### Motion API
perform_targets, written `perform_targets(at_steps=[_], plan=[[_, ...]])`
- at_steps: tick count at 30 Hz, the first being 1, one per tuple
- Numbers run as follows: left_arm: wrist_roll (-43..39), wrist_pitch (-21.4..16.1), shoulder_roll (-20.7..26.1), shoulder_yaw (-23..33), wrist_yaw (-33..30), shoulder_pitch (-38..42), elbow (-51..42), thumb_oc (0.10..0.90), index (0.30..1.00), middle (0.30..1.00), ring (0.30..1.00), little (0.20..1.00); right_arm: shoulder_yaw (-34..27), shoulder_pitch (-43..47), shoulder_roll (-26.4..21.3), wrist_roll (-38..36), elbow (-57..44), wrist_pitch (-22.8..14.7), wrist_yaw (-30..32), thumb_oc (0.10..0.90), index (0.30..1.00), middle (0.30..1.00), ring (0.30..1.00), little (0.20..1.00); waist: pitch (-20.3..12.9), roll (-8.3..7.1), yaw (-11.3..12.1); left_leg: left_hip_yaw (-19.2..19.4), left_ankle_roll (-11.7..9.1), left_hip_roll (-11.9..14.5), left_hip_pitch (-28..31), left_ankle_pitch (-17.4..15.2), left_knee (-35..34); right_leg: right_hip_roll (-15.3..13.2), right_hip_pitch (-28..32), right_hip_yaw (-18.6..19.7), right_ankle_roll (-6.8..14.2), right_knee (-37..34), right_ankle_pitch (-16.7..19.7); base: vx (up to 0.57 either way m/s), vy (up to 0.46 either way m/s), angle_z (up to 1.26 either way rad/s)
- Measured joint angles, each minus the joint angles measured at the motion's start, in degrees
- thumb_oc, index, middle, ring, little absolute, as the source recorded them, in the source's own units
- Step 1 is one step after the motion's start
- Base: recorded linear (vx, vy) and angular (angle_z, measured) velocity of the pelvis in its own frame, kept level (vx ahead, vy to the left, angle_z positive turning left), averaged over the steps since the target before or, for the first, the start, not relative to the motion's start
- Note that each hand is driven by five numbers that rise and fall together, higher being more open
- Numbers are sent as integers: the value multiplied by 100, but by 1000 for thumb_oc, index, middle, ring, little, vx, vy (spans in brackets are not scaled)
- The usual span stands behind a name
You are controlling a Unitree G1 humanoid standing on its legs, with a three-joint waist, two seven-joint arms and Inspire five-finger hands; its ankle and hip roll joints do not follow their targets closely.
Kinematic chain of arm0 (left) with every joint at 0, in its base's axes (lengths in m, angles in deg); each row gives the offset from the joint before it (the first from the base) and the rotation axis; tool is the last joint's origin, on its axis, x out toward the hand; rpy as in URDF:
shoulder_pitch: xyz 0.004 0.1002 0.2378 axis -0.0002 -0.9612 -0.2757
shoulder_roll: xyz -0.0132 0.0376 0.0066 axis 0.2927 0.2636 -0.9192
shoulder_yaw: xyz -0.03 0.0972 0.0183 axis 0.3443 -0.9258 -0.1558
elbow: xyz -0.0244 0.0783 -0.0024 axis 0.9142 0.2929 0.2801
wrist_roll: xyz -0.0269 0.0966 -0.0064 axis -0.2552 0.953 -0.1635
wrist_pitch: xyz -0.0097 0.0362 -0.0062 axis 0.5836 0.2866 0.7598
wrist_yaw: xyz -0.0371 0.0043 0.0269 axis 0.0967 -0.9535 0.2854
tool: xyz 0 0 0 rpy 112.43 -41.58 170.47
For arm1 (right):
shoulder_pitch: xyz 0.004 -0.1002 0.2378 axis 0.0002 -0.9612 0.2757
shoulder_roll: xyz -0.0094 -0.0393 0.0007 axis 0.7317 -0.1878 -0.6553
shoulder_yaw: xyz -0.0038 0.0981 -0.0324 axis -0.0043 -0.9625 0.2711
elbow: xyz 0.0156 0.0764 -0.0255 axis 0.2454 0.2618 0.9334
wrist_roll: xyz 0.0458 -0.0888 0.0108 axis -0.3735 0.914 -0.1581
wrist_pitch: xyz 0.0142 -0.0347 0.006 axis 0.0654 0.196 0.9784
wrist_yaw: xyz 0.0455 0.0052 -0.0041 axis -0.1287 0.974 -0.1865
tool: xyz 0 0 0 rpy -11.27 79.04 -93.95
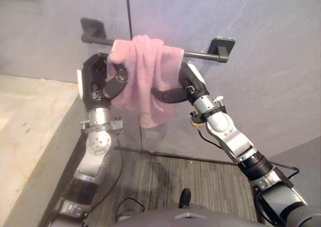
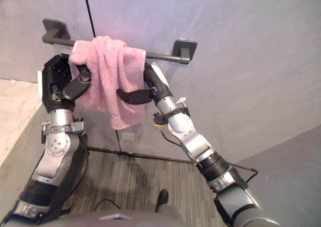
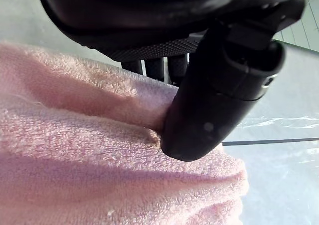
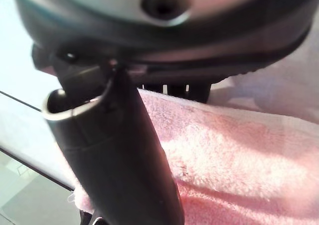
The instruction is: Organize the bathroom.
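A pink towel (image 1: 145,76) hangs bunched over a dark towel bar (image 1: 200,54) fixed to the grey wall. My left hand (image 1: 98,81) is at the towel's left edge. Its thumb (image 3: 214,95) presses into the terry cloth (image 3: 75,160) while its fingers sit behind the fold, pinching it. My right hand (image 1: 188,84) is at the towel's right edge, below the bar. Its thumb (image 4: 114,155) lies across the front of the cloth (image 4: 239,155) and its fingers are tucked behind it, but it is open and does not pinch the towel.
The bar ends in two dark brackets (image 1: 92,28) (image 1: 223,47). A pale stone counter (image 1: 30,121) runs along the left, close to my left arm. Striped grey carpet (image 1: 190,177) covers the floor below the wall.
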Motion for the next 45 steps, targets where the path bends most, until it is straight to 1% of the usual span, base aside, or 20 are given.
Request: perform_targets(at_steps=[1,2,3,4,9,14,20,23,25,28,31,33,38,40,45], plan=[[0,-1,-1,0,0,0,0,400,300,300,300,300,-2,0,0,-5,0,0,-20,800,900,900,900,900,0,0,0,0,0,0,0,0,0,0,0,0,0,0,0,0,0,0],[0,-1,0,0,0,1,0,400,300,300,300,300,-3,0,0,-57,0,0,-46,671,707,707,707,707,0,0,2,0,0,0,0,0,0,0,0,-1,0,0,0,0,0,0],[0,-1,-1,0,0,1,0,400,300,300,300,300,-3,0,0,-69,0,0,-49,584,575,575,575,575,0,0,2,0,0,0,0,0,0,0,0,-1,0,0,0,0,0,0],[0,-1,0,0,4,2,0,400,300,300,300,300,-4,3,0,-174,0,0,-52,400,300,300,300,300,0,0,9,-1,0,0,0,0,0,0,0,-4,0,0,0,0,0,0],[1,-1,0,-1,16,5,0,400,300,300,300,300,-7,11,1,-269,9,1,-44,400,300,300,300,300,0,0,19,-4,0,0,-2,0,0,0,0,-8,0,0,0,0,0,0],[1,-1,-1,-1,46,4,0,400,300,300,300,300,-106,11,7,-267,57,1,90,400,300,300,300,300,0,0,19,-1,0,0,-4,0,1,0,0,-9,1,0,-2,0,0,0],[2,-13,0,-1,51,-2,-1,400,300,300,300,300,-243,-47,76,-263,57,-32,108,400,300,300,300,300,0,0,7,8,1,0,-6,-1,-1,0,0,-1,5,0,-4,0,0,0],[16,-20,0,-5,3,-7,-1,400,300,300,300,300,-320,-192,91,-266,55,-152,156,400,300,300,300,300,0,-1,-19,11,2,0,-6,-2,-2,-1,0,5,7,0,-6,0,0,0],[30,-59,0,-4,-104,-49,-1,400,300,300,300,300,-392,-358,228,-268,58,-242,264,400,300,300,300,300,0,-2,-87,14,4,0,-6,-4,-3,-1,0,8,15,0,-11,0,0,0],[147,-104,-2,-4,-265,-83,-1,400,300,300,300,300,-560,-708,383,-272,59,-450,457,400,300,300,300,300,0,-3,-116,23,11,-2,-3,-12,-5,-1,0,17,20,0,-15,-2,3,-1],[224,-303,-65,-1,-522,-187,-5,400,300,300,300,300,-807,-1107,564,-315,62,-758,621,400,300,300,300,300,0,-4,-164,52,17,-5,8,-22,-5,0,-6,51,29,0,-21,-11,7,-4],[222,-429,-133,16,-654,-276,-8,400,300,300,300,300,-863,-1315,654,-442,56,-977,717,400,300,300,300,300,-3,-7,-260,61,23,-8,11,-28,-12,0,-9,60,33,0,-24,-7,3,-2],[203,-578,-335,12,-780,-391,-6,400,300,300,300,300,-851,-1569,870,-451,75,-1291,752,400,300,300,300,300,-5,-8,-326,128,30,-11,37,-41,-6,13,-22,128,34,1,-24,-5,6,-5],[201,-642,-341,11,-874,-441,4,400,300,300,300,300,-847,-1598,1008,-452,75,-1307,753,400,300,300,300,300,-5,-8,-379,138,32,-12,42,-43,-4,14,-21,137,34,0,-24,0,0,0],[210,-689,-400,11,-989,-463,4,400,300,300,300,300,-845,-1595,1017,-453,76,-1312,753,400,300,300,300,300,-7,-6,-415,142,32,-12,46,-44,-2,15,-20,140,34,1,-24,0,0,0]])
